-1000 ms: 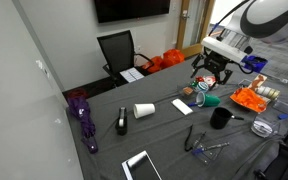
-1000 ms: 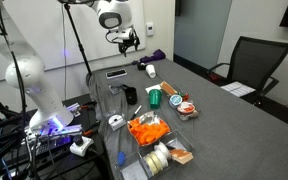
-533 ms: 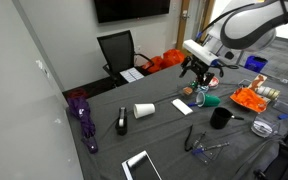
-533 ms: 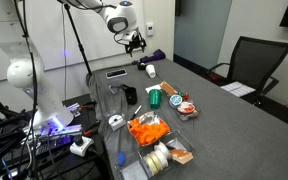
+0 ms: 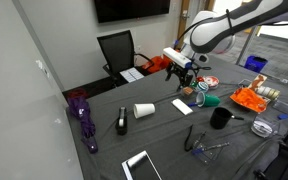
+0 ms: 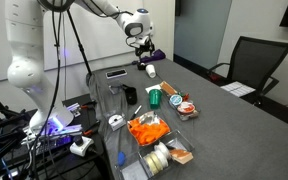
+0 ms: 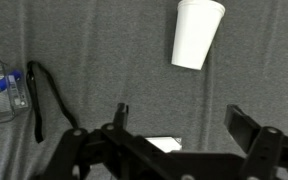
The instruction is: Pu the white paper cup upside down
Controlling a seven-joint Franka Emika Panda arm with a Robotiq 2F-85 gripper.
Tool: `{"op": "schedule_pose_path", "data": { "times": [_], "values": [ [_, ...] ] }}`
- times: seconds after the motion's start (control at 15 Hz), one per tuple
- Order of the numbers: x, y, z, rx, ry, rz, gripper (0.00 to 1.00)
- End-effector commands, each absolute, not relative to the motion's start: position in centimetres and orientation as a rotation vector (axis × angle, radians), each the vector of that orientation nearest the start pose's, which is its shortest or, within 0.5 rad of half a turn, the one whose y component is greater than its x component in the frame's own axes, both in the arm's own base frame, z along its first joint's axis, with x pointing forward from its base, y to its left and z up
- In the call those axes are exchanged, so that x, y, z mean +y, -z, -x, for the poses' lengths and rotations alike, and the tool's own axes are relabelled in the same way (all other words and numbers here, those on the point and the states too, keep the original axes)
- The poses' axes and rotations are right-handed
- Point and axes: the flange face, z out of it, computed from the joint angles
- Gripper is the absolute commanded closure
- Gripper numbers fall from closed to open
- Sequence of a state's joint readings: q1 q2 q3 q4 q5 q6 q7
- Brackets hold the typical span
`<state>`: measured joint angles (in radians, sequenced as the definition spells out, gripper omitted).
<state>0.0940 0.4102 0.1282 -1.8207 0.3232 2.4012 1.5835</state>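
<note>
The white paper cup (image 5: 144,110) lies on its side on the grey table, also seen in an exterior view (image 6: 150,71) and at the top of the wrist view (image 7: 195,34). My gripper (image 5: 180,69) hovers above the table, to the right of and above the cup, apart from it. It shows in an exterior view (image 6: 144,44) too. In the wrist view its fingers (image 7: 179,117) are spread wide with nothing between them. The black mug (image 5: 219,118) stands farther right.
A flat white card (image 5: 183,106) lies near the cup. A purple umbrella (image 5: 81,115), a tablet (image 5: 141,166), black cables (image 5: 198,143), orange snack bags (image 5: 252,98), a green cup (image 5: 211,100) and a black chair (image 5: 118,52) surround the area.
The arm has swung left across the table, from above the green cup toward the white cup. The gripper stays open. The cup has not moved.
</note>
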Motion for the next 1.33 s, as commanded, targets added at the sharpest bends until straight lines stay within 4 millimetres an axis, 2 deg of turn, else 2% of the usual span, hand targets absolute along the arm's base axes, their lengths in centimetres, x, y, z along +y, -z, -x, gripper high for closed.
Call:
{"op": "schedule_pose_path", "data": {
  "times": [0.0,0.07,0.73,0.8,0.87,1.27],
  "values": [
    [13.4,-31.7,-67.2,1.960,-0.213,2.124,0.00],
    [13.8,-32.1,-65.8,1.995,-0.200,2.045,0.00],
    [13.5,-31.4,-66.4,2.014,-0.207,2.024,0.00],
    [13.8,-27.9,-68.0,2.030,-0.195,2.022,0.00],
    [13.7,-27.2,-68.3,2.043,-0.192,2.020,0.00],
    [12.9,-19.1,-71.2,2.104,-0.331,1.952,0.00]
  ]
}}
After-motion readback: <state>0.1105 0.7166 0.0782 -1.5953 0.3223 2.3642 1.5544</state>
